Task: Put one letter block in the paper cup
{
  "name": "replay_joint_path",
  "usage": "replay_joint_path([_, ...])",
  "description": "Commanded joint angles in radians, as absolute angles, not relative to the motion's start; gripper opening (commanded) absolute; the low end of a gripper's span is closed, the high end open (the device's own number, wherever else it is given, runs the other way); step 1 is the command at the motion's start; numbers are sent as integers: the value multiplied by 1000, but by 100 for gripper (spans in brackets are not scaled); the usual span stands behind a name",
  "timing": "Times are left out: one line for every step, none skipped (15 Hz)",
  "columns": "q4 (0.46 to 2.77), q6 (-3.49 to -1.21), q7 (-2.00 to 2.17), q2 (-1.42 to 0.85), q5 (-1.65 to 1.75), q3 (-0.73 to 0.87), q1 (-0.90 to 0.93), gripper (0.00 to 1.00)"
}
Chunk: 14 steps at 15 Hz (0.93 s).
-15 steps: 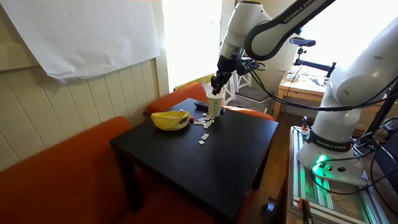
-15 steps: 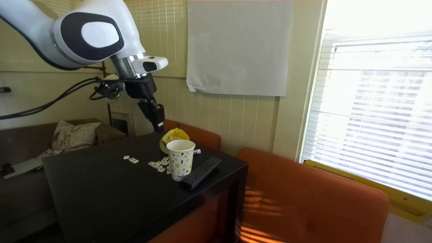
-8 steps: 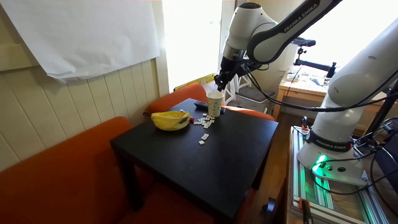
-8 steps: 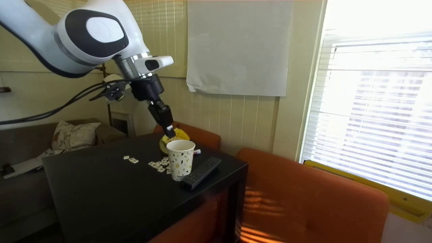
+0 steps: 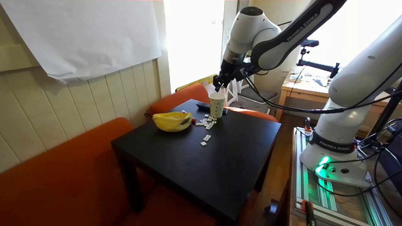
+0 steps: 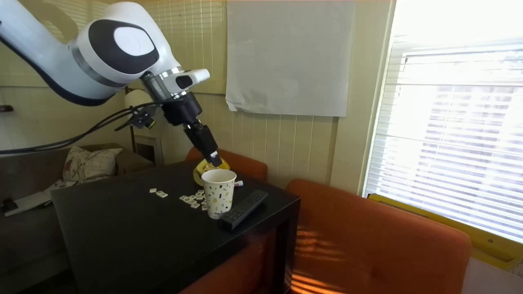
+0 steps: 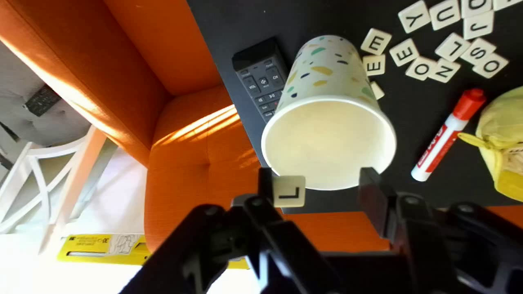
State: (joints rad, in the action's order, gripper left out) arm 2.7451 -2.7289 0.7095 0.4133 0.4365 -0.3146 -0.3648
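The off-white paper cup with coloured flecks stands upright on the dark table. It also shows in both exterior views. My gripper is above the near part of the cup's rim in the wrist view. Its jaws stand wide apart. A letter block marked L clings to the left finger and is apart from the right finger. In the exterior views the gripper is above the cup. Other letter blocks lie on the table beside the cup.
A black remote lies close beside the cup. A red and white marker and the yellow banana-shaped dish are on the cup's other side. A few blocks lie farther off. Orange chairs stand at the table's edge.
The gripper has moved toward the cup, rightward in an exterior view. Its jaws now stand apart, where they looked closer together before. The cup and loose blocks have not moved.
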Motion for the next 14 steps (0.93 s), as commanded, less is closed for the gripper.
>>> replay_joint_path([2745,-2790,780,380,510,-340,-398,89])
replay_joint_path([2745,-2802,778,370,506,-335,-390,95])
replay_joint_path([2745,-2816,773,360,499,-331,-383,99])
replay_joint_path([2746,-2837,770,350,493,-328,-378,100])
replay_joint_path([2746,-2851,767,341,492,-327,-377,100])
replay_joint_path([2746,-2874,762,328,486,-322,-373,100])
replay_joint_path([2746,-2886,764,321,489,-324,-376,100])
replay_joint_path([2746,-2899,761,311,488,-322,-375,100])
replay_joint_path([2746,-2913,758,301,486,-321,-374,100])
replay_joint_path([2746,-2921,757,294,487,-322,-375,100])
replay_joint_path([2746,-2925,758,288,488,-324,-377,100])
replay_joint_path([2746,-2930,757,282,488,-323,-377,100])
replay_joint_path([2746,-2934,756,276,486,-322,-376,100])
replay_joint_path([2746,-2938,755,270,485,-321,-375,100])
